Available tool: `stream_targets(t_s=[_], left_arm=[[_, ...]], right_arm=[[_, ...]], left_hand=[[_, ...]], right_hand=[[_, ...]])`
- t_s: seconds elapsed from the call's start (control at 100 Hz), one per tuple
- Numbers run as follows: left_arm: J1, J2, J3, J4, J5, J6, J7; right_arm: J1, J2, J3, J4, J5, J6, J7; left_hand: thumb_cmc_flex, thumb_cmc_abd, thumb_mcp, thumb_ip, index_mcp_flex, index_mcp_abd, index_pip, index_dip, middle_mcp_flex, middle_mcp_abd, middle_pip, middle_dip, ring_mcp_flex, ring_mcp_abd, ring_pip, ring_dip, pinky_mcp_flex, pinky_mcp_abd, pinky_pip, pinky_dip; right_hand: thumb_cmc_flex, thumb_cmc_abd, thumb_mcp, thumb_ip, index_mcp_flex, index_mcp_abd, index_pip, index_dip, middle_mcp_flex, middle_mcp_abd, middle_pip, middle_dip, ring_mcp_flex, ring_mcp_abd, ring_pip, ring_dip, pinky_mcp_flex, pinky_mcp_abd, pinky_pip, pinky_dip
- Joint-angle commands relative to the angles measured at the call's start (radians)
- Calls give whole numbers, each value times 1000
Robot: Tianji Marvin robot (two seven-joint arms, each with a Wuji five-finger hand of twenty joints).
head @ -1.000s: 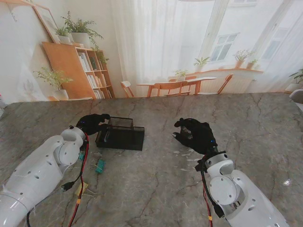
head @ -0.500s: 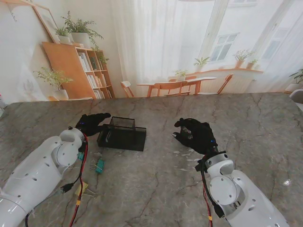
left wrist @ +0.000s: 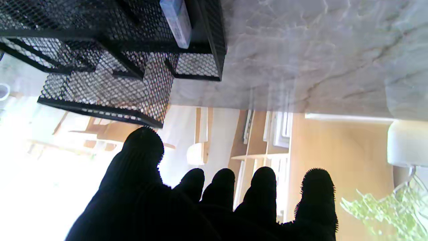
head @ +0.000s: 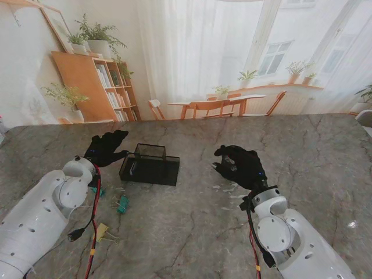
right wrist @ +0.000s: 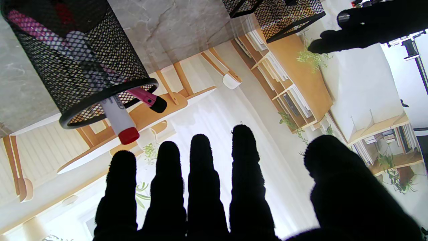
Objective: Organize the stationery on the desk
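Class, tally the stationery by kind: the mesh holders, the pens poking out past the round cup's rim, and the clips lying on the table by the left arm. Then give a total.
Mesh holders: 2, the rectangular organizer and the round cup
Pens: 2, the pink pen and the white pen
Clips: 3, a teal clip, a second teal clip and a yellow clip
Total: 7

No readable text, labels, brands or numbers anywhere; book spines on shelf too blurred
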Motion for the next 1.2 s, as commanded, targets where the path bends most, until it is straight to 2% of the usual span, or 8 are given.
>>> stream_targets(t_s=[0.0, 0.19, 0.36, 0.53, 0.7, 0.8, 0.99, 1.19], left_arm=[[24, 9, -20, -44, 10, -15, 4], [121, 15, -113, -194, 36, -48, -44], [236, 28, -191, -369, 111, -67, -138], [361, 40, -279, -511, 226, -112, -219], [464, 47, -365, -590, 323, -175, -258], [504, 44, -379, -606, 336, -127, -279], [516, 39, -352, -575, 357, 29, -304], [503, 36, -298, -531, 441, 169, -313]], right_arm=[[-2, 0, 1, 2, 1, -4, 10], [-2, 0, 1, 3, 3, -8, 8], [-1, -1, 0, 4, 9, -11, 6], [1, -3, -1, 6, 16, -17, 4], [2, -4, -3, 9, 21, -24, 2], [3, -4, -4, 12, 21, -28, -1], [0, -4, -4, 12, 18, -29, -5], [-2, -4, -5, 10, 18, -23, -3]], left_hand=[[-31, 91, -21, -150, -41, 14, -31, -29, -47, 18, -18, -23, -54, 13, -18, -29, -27, 44, -80, -50], [-147, 92, -36, -160, -40, 9, -30, -48, -64, 15, -22, -43, -84, 22, -28, -64, -19, 58, -175, -102], [-232, 55, -35, -158, -25, 11, -5, -25, -29, 24, -14, -41, -55, 35, -15, -63, 14, 76, -152, -87], [-251, 10, -32, -160, 25, -12, 15, -12, 27, 17, -2, -31, 2, 38, 6, -50, 52, 79, -68, -58], [-206, -17, -32, -165, 51, -31, 22, 2, 77, 7, 8, -14, 71, 41, 30, -22, 95, 88, 71, -27], [-209, -16, -35, -166, 57, -32, 23, 4, 91, 14, 12, -8, 101, 50, 45, -8, 117, 96, 134, -20], [-239, -40, -32, -161, 48, -4, 24, 13, 117, 48, 28, 21, 125, 85, 75, 28, 122, 115, 231, -8], [-235, -68, -29, -160, 24, 37, 20, 25, 123, 88, 33, 57, 118, 88, 110, 84, 102, 60, 311, 9]], right_hand=[[7, 35, -32, 2, 12, 0, 3, 22, 8, 1, 10, 11, -10, -10, 1, 10, -7, -1, 14, 15], [6, 36, -33, 2, 12, 1, 3, 22, 7, 2, 9, 10, -11, -11, -1, 10, -6, -1, 14, 15], [6, 35, -33, 2, 11, 2, 2, 21, 8, 2, 9, 10, -10, -10, -1, 10, -7, -2, 13, 15], [6, 36, -33, 2, 13, 1, 3, 21, 7, 2, 9, 10, -10, -10, -2, 10, -6, -2, 13, 15], [6, 37, -33, 2, 11, -1, 2, 21, 8, 2, 9, 10, -10, -10, -2, 10, -7, -3, 12, 15], [7, 37, -33, 2, 12, 1, 3, 21, 8, 3, 9, 10, -10, -10, -2, 10, -6, -2, 13, 15], [7, 37, -34, 2, 12, 1, 3, 21, 9, 2, 10, 10, -9, -10, -2, 10, -5, -2, 13, 15], [8, 38, -34, 2, 14, 0, 4, 21, 8, 3, 9, 10, -9, -10, -1, 11, -5, -2, 13, 16]])
